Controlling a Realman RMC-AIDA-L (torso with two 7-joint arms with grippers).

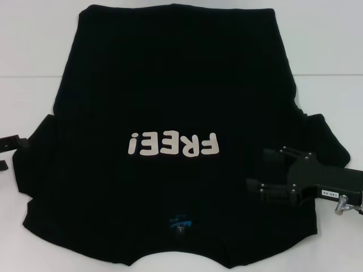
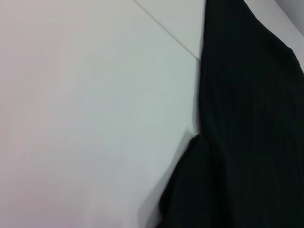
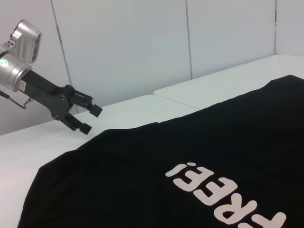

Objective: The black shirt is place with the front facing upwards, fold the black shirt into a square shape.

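The black shirt (image 1: pixel 170 85) lies spread flat, front up, on the white table (image 1: pixel 332 93), collar and blue neck label (image 1: pixel 180 222) nearest me. Its cream "FREE!" lettering (image 1: pixel 172 144) reads upside down from here. My right gripper (image 1: pixel 257 169) is open and empty, hovering over the shirt's right shoulder area, fingers pointing inward. My left gripper (image 1: pixel 14 153) is at the left edge by the left sleeve. The right wrist view shows the left gripper (image 3: pixel 91 119) open and empty just beyond the sleeve edge, along with the shirt (image 3: pixel 142 166). The left wrist view shows the shirt's edge (image 2: pixel 247 118).
A seam runs across the table top (image 2: pixel 166 33). Bare white table (image 2: pixel 95 118) lies left of the shirt. A white panelled wall (image 3: pixel 142 47) stands behind the table. The shirt's hem reaches the table's far side.
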